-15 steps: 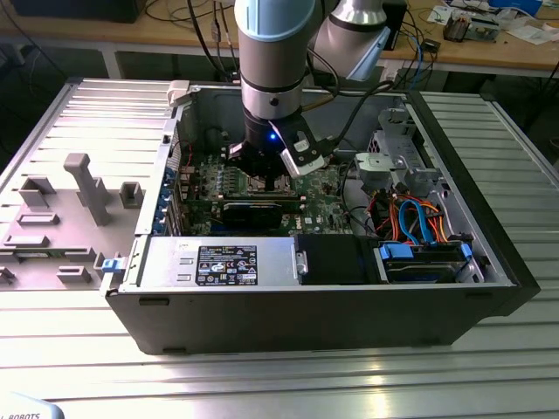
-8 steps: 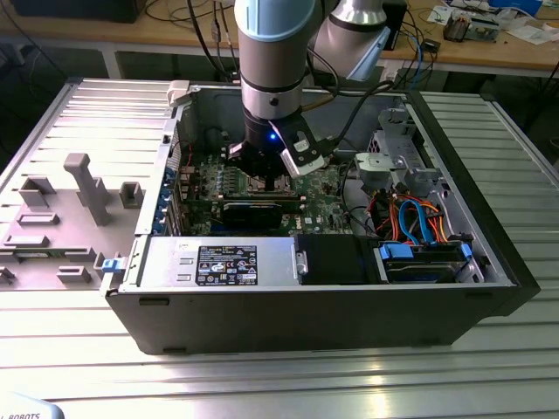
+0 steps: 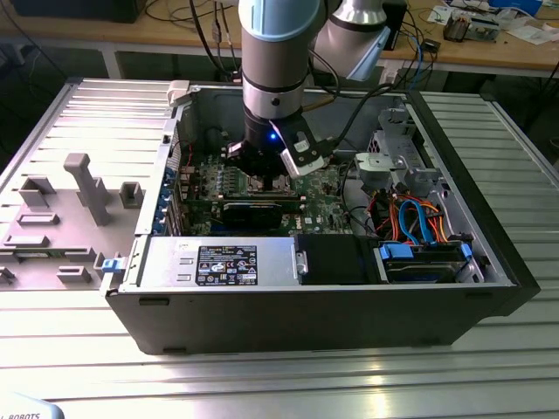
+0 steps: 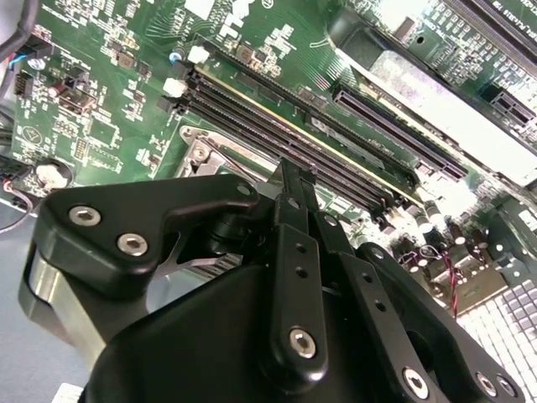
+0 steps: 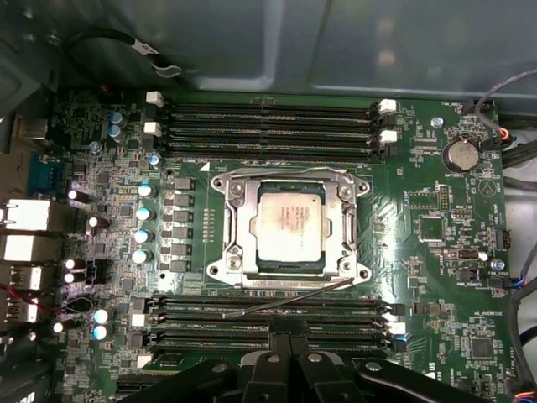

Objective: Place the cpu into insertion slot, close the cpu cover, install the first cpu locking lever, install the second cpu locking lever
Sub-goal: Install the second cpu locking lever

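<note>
In the first wrist view the cpu (image 5: 289,228), a silvery square chip, lies flat in the insertion slot (image 5: 362,270) at the middle of the green board. The cpu cover (image 5: 237,228), a thin metal frame, lies down around the chip. One thin wire locking lever (image 5: 285,299) slants free from a corner of the socket across the nearby black memory slots. My gripper (image 5: 289,336) hovers just beside that lever over the memory slots, its black fingers (image 4: 295,180) pressed together with nothing between them. In the exterior view the gripper (image 3: 266,175) hangs low inside the open computer case.
Long black memory slots (image 5: 268,122) flank the socket on two sides. The case walls (image 3: 454,148) enclose the board. A power supply (image 3: 227,262) and a drive bay with blue and orange cables (image 3: 419,223) sit along the near side. A grey fixture (image 3: 83,188) stands on the exterior view's left.
</note>
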Controlling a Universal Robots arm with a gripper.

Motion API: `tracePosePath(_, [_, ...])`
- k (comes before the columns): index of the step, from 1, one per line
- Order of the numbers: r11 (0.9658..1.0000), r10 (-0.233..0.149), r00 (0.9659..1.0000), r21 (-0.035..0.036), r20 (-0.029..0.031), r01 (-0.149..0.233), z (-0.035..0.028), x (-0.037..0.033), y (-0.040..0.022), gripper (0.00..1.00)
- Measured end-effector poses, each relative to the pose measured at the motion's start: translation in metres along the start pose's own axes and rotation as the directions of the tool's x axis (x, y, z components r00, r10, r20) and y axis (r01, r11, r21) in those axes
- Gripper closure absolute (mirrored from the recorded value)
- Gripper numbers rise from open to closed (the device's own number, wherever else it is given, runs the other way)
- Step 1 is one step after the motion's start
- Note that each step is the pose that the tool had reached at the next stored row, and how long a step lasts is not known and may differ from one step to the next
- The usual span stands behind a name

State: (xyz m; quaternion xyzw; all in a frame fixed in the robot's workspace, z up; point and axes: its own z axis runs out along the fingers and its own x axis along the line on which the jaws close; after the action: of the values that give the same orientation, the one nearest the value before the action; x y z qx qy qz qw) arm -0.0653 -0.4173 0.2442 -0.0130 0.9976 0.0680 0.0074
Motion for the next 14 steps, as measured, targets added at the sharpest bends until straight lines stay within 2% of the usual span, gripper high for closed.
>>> tracePosePath(1, [1.0, 0.0, 1.0, -0.0003, -0.0022, 0.0, 0.0, 0.0, 0.0, 0.89])
tracePosePath(11, [1.0, 0.001, 1.0, -0.0007, -0.0043, -0.001, 0.0, 0.0, 0.0, 0.89])
tracePosePath(13, [1.0, 0.001, 1.0, -0.0017, -0.0091, -0.001, 0.0001, -0.0001, 0.0, 0.89])
tracePosePath(14, [1.0, 0.002, 0.9999, -0.0033, -0.0161, -0.002, 0.0001, -0.0001, 0.0, 0.89])
